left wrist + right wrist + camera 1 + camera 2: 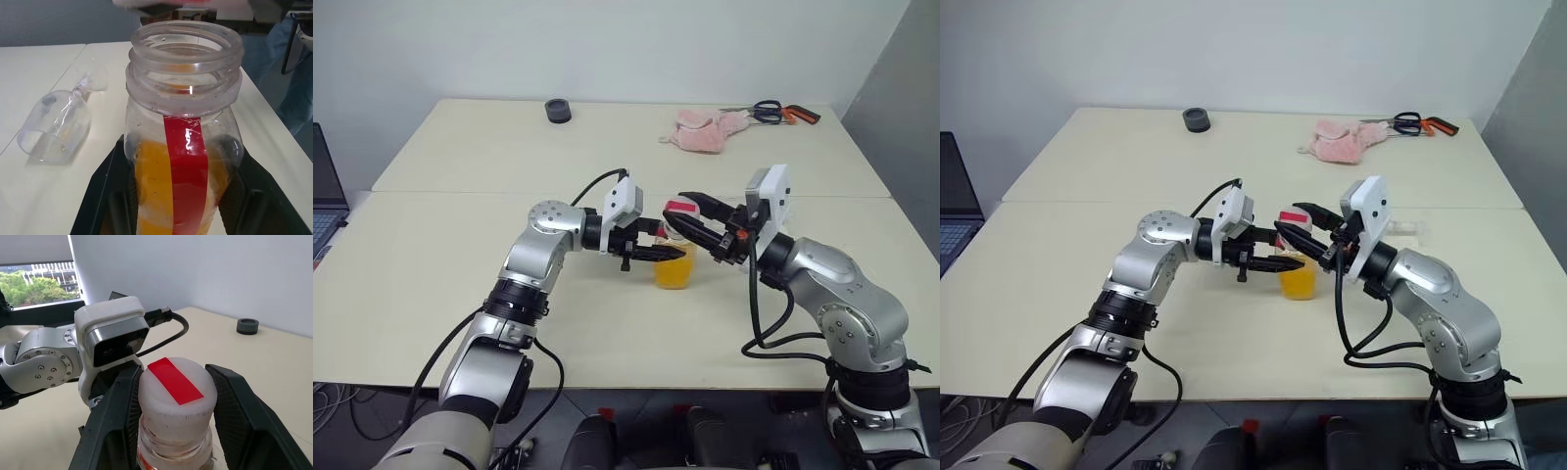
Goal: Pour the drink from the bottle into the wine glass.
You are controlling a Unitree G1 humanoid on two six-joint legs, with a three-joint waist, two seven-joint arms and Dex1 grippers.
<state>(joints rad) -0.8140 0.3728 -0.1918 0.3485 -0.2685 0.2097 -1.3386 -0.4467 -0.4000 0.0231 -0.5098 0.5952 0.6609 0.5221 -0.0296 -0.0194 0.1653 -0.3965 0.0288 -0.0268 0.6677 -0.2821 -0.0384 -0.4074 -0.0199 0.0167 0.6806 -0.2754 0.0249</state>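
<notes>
My two arms (pixel 533 257) are silver metal with black joints, black cables, white wrist camera housings (pixel 620 203), black fingers (pixel 658 253).

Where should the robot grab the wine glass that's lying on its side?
By its thin stem, from above, one finger each side. The wine glass lies on its side on the table, so the stem runs level and the bowl could roll.

The bottle (pixel 183 147) is clear plastic with a red stripe running down its side, and the drink (pixel 673 271) in it is a cloudy orange-yellow. Its cap (pixel 177 389) is whitish with a red strip across the top. The wine glass (pixel 56 125) is colourless. The desk (pixel 460 294) is pale cream; on it lie a pink cloth (pixel 708 130), a dark grey ring (pixel 558 111), and scissors (pixel 781 112) with black and orange handles. Both end effectors have black fingers (pixel 115 426).
</notes>
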